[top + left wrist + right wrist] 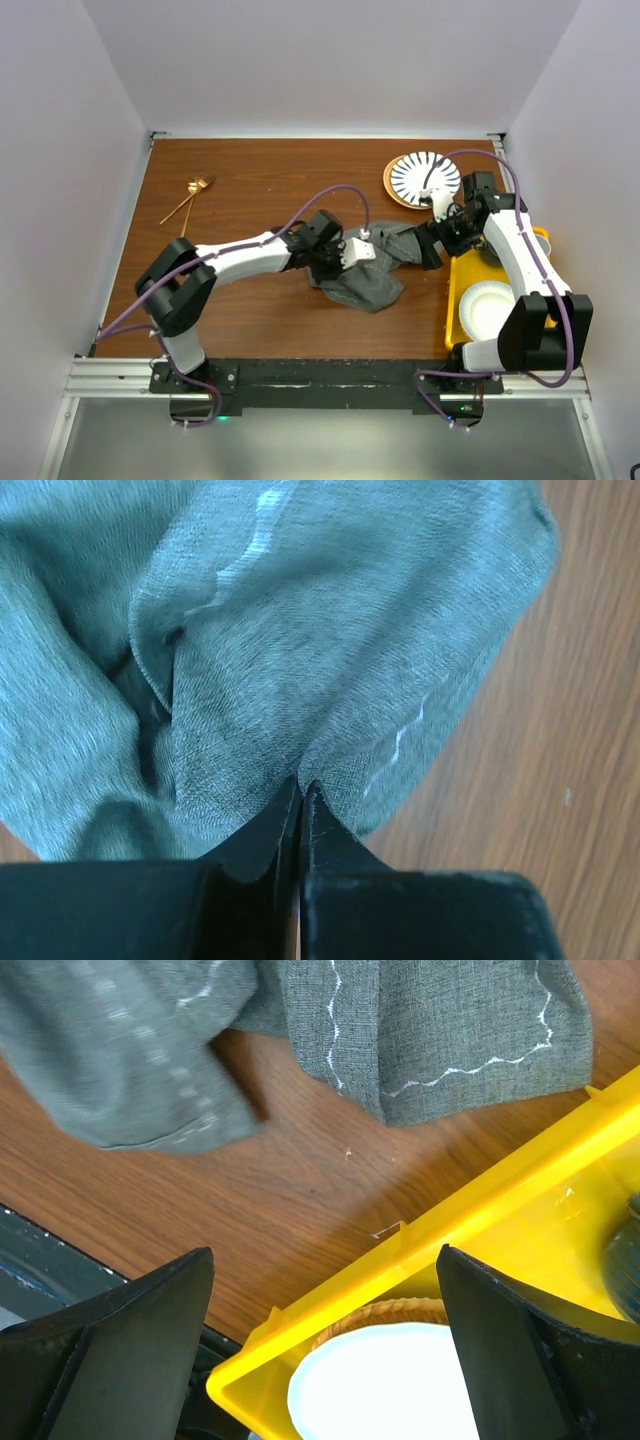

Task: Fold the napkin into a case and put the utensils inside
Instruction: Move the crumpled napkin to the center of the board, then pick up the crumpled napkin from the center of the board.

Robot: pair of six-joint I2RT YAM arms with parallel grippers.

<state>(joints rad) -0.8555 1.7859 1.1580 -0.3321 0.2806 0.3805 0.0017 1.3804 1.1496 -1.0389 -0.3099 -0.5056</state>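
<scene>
The 2 slender gold-copper metal utensils sat far left on the brown wooden surface. Left hand was clenched on a fold of the crumpled dark grey fabric napkin mid-surface; floppy stuff, I'd grab hemmed corners. Right hand hung wide open, holding nothing.

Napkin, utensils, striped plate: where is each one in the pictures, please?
napkin [372, 280], top view, on the crumpled middle of the cloth.
utensils [187, 202], top view, on the middle of the thin handles.
striped plate [410, 178], top view, on its striped left part.
</scene>
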